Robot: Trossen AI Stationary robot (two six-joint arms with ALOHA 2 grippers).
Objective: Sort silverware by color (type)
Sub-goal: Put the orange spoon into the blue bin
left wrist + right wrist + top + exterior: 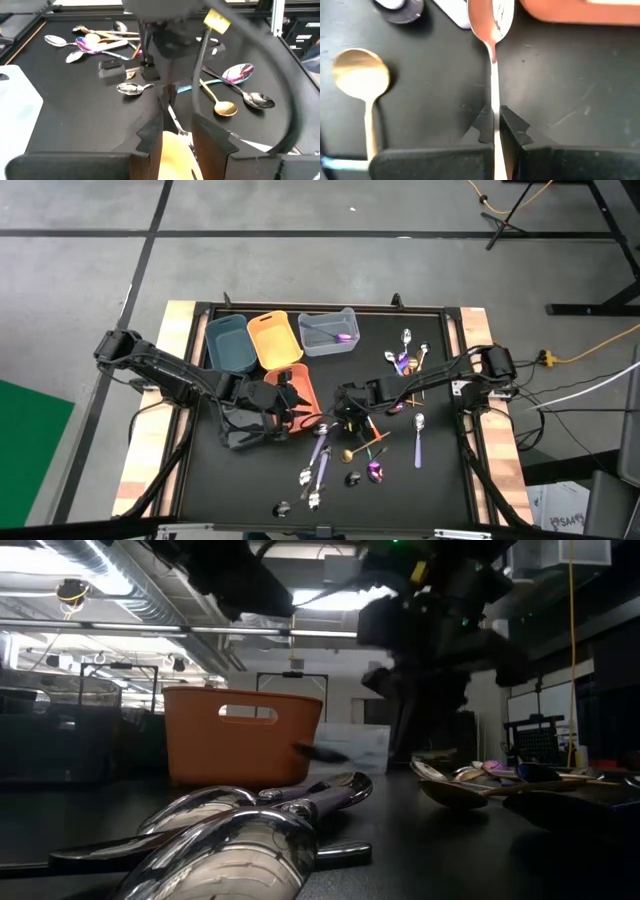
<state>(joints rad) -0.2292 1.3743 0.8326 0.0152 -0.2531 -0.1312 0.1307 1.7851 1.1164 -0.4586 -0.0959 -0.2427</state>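
Now, the right gripper (493, 131) sits low over the mat near the table's centre, its fingers clenched on the thin handle of a silver spoon (491, 30) — the bowl of that spoon lies on the mat just in front of the fingertips, close to the edge of an orange bin (580, 12). A gold spoon (361, 80) lies beside it, apart from the fingers.

The left gripper (172, 137) hovers just left of the right one in the high view, over the orange bin (300, 390). Its fingers stand parted with a gap between them; whether they hold anything I cannot tell.

Silverware — most of it lies loose on the black mat (440, 480). One cluster sits right of centre toward the far side, with a purple spoon (402, 364) in it. A second group spreads toward the near edge: silver pieces (312, 480), a gold spoon (346, 454), a purple spoon (376, 471), and a silver spoon (418, 423) lying alone to the right.

Along the far edge stand three bins: teal (230, 343), orange (274, 338), and clear (327, 332). The clear bin holds a purple piece (340, 337).

In the low view, big silver spoons (250, 830) fill the foreground, an orange bin (240, 735) behind them.
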